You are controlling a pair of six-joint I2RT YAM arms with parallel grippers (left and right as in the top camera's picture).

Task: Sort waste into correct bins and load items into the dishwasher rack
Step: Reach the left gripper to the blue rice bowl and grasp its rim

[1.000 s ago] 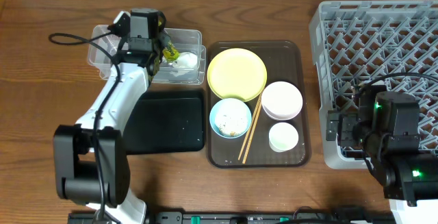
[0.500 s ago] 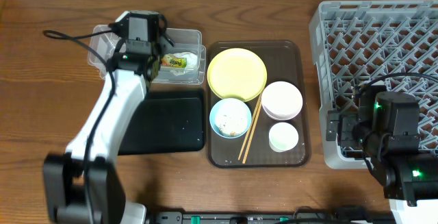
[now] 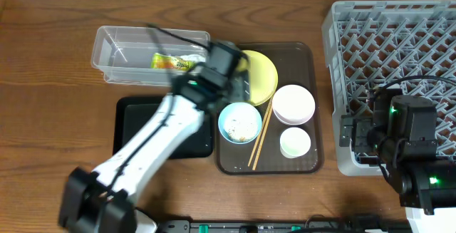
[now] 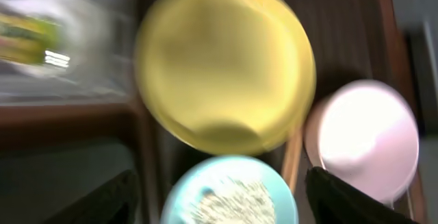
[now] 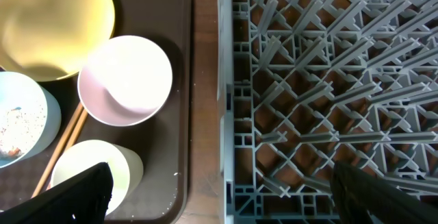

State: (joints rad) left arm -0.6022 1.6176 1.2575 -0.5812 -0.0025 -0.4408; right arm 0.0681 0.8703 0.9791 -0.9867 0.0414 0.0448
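My left gripper [image 3: 231,76] hangs open and empty over the brown tray, between the yellow plate [image 3: 260,73] and the light-blue bowl [image 3: 239,122]. In the blurred left wrist view its gripper [image 4: 229,203] straddles the light-blue bowl [image 4: 229,196], which holds rice scraps [image 4: 233,200], below the yellow plate [image 4: 226,63]. The green-and-orange wrapper [image 3: 171,63] lies in the clear tub [image 3: 114,51]. The tissue is hidden. White bowl [image 3: 293,103], cup [image 3: 295,142] and chopsticks [image 3: 260,133] rest on the tray. My right gripper [image 3: 353,139] stays open at the grey rack's [image 3: 399,40] near-left corner.
The black tray [image 3: 164,130] lies left of the brown serving tray [image 3: 310,55], under my left arm. In the right wrist view the open gripper [image 5: 229,196] spans the strip of table between the brown tray and the rack [image 5: 308,80].
My left gripper opened and let the wrapper go into the clear tub, then swung right to hang over the plate and light-blue bowl. The right arm has not moved.
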